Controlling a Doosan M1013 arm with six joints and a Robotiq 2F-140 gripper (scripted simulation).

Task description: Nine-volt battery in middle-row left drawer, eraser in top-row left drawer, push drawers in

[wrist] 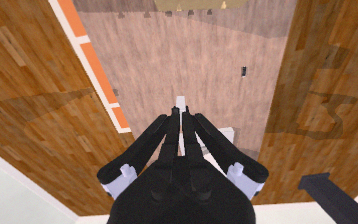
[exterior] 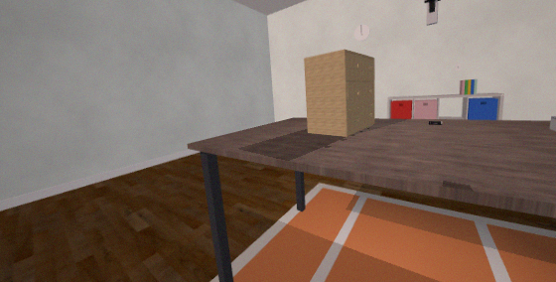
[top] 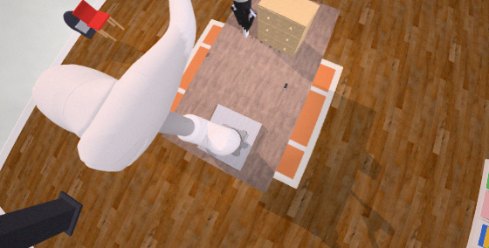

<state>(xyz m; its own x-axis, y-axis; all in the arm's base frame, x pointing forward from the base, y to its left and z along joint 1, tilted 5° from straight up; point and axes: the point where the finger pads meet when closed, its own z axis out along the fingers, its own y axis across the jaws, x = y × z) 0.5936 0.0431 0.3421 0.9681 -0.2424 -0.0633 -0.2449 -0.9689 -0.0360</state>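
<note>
Wrist view, nearest first: the tool (top: 245,33) (exterior: 432,8) (wrist: 180,102) is pressed together, seemingly on nothing, high over the counter (top: 244,72) (exterior: 472,152) (wrist: 180,60). Beyond lies the small dark nine-volt battery (top: 285,86) (exterior: 435,122) (wrist: 244,71), still to be stowed; no eraser visible. Farthest, the chest (top: 289,4) (exterior: 326,94) (wrist: 200,4), its drawers apparently in. We look to be between steps: next, probably, line up, spread, and either draw a drawer gently or fetch the battery.
</note>
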